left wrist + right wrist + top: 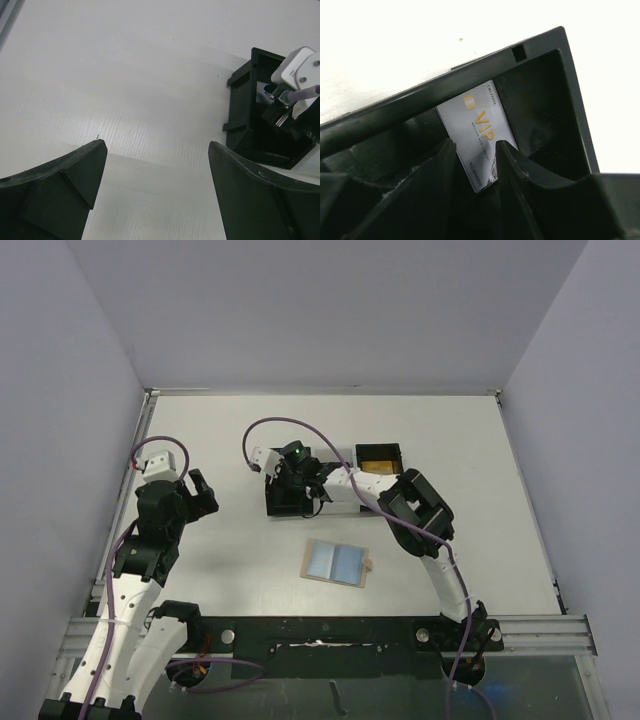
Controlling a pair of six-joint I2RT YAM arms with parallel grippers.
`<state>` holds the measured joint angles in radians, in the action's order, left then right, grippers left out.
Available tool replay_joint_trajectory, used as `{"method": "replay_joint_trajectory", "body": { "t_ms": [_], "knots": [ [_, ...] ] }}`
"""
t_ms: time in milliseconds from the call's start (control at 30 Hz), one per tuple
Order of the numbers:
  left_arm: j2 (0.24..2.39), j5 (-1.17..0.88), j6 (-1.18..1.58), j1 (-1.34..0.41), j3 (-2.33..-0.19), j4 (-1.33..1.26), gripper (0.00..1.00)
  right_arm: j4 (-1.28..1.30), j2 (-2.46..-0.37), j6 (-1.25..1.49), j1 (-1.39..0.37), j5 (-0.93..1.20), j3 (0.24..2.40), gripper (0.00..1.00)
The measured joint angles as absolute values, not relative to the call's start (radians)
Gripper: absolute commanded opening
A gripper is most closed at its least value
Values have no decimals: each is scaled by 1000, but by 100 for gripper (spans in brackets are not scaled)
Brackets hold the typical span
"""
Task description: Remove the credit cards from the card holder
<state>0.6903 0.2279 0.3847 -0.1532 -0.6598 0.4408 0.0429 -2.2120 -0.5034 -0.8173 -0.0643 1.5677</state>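
Note:
The card holder (336, 563) lies open and flat on the table, its two blue-grey panels facing up, near the arms' bases. My right gripper (300, 490) reaches down into the left compartment of a black tray (379, 446). In the right wrist view its jaws (476, 145) stand apart, and a silver credit card (477, 120) printed "VIP" leans on the tray's wall (470, 65) between them, not clamped. My left gripper (200, 492) hovers wide open over bare table at the left, its jaws (157, 147) holding nothing.
The tray's right compartment holds a gold card (379, 461). In the left wrist view the tray (240, 105) sits at the right with the right arm's white wrist (300, 70) above it. Grey walls close in the table on three sides.

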Motion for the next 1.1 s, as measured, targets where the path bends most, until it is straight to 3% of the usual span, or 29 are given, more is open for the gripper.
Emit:
{"method": "replay_joint_trajectory", "body": {
  "t_ms": [167,333,400,533,700,867,967,1100],
  "knots": [
    [693,208,384,-153,-660,440,84,52,-2162,-444,-812,-27,1565,45],
    [714,178,383,-153,-660,439,84,-48,-1958,-348,-811,-11,1440,54],
    [723,156,382,-153,-660,438,84,-102,-1854,-295,-810,-21,1369,66],
    [734,100,381,-154,-660,430,84,-186,-1625,-101,-803,-84,1205,99],
    [768,16,376,-154,-657,403,84,-21,-1397,284,-730,-226,1084,98],
    [820,-86,358,-156,-654,381,78,72,-1148,578,-554,-161,779,97],
    [860,-138,351,-166,-651,361,73,177,-1026,716,-566,-117,644,98],
    [932,-183,341,-215,-651,355,68,292,-958,857,-628,-132,615,96]
  ]
}}
